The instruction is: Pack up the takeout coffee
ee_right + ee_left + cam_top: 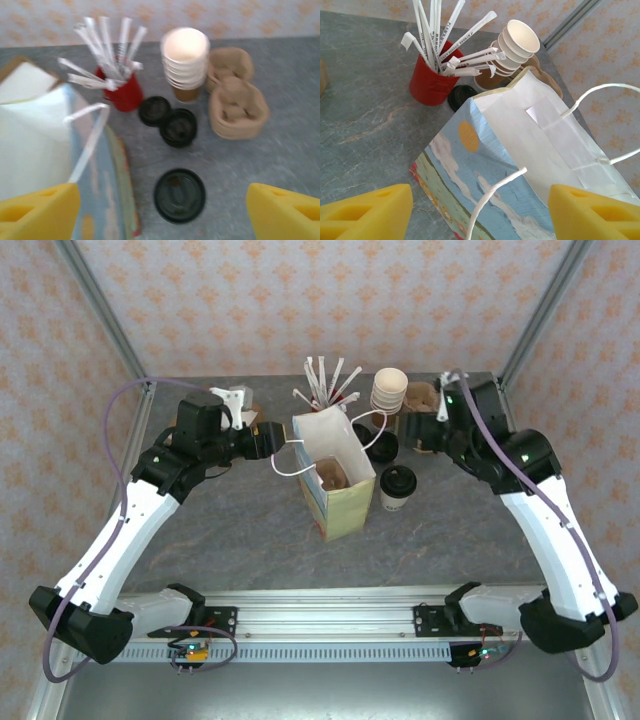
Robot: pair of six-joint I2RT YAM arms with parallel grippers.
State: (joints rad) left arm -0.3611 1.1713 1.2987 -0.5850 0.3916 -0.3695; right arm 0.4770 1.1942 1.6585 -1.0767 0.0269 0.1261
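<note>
Faint print along white straw wrappers [436, 37], too small to read

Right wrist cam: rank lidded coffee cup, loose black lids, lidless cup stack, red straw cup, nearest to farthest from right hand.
From the right hand:
1. Cream paper coffee cup with round black plastic lid, directly below.
2. Two loose black plastic lids, centre.
3. Stack of lidless cream paper cups, back centre.
4. Red cup of white straws, back left.
</note>
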